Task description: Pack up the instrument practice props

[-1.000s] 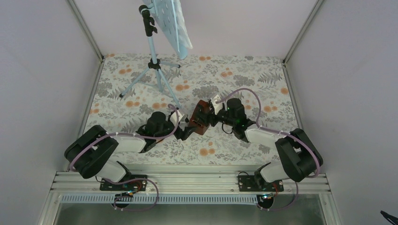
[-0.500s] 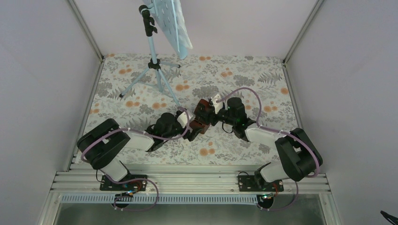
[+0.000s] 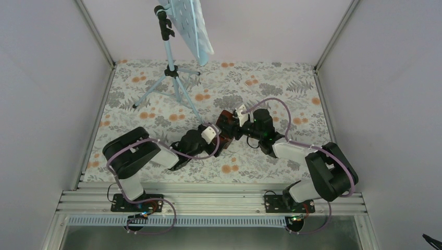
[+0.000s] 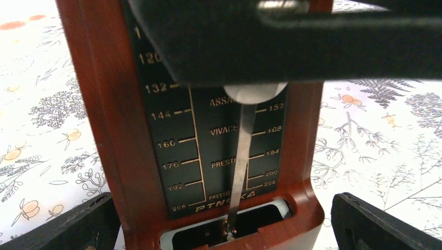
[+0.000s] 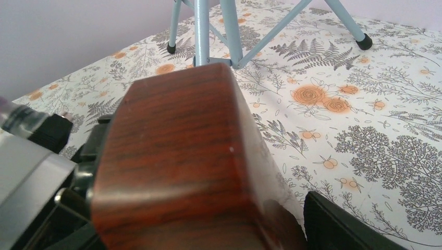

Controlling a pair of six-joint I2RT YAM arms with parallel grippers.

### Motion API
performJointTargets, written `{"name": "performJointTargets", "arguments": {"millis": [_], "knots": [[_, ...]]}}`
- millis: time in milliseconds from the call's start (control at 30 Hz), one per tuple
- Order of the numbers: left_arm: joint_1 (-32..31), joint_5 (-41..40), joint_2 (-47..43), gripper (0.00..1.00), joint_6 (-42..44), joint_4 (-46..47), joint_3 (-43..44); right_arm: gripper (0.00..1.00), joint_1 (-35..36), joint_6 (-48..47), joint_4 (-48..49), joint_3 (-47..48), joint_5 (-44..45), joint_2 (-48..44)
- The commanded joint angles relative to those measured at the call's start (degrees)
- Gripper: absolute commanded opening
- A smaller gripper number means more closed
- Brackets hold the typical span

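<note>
Standing midway between table (image 3: pixel 271 78) side edges: small brown pyramid-shaped wooden metronome (image 3: pixel 225 131), long axis near-vertical, scale facing left gripper (image 4: pixel 221 224) (jaws spread astride base). Right gripper (image 3: pixel 233 128) jaws clamp upper body.

Bright, even, soft-shadowed light; both wrist views blur up close, with faint glare on wood.

A floral cloth (image 3: pixel 292 99) lies flat — pale walls (image 3: pixel 47 78) on three sides.
</note>
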Motion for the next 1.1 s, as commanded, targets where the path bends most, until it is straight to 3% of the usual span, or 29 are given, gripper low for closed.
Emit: {"name": "performJointTargets", "arguments": {"millis": [0,433,733,1067], "knots": [[-0.9,-3.22,2.99,1.0,0.77,6.74,1.11,0.71,-0.66,0.96,2.44,-1.22,-0.24,0.49],[-1.55,-5.16,7.6,0.98,1.51,10.92,1.29,0.69,-0.7,1.5,1.92,-1.0,-0.39,0.4],[-1.62,-3.78,8.82,0.81,1.27,11.9,0.49,0.67,-0.92,2.68,1.88,-0.65,-1.08,0.23],[-1.57,-2.99,8.21,0.73,1.41,12.29,-0.9,0.65,-1.71,4.72,2.49,-0.83,-1.45,0.45]]}}
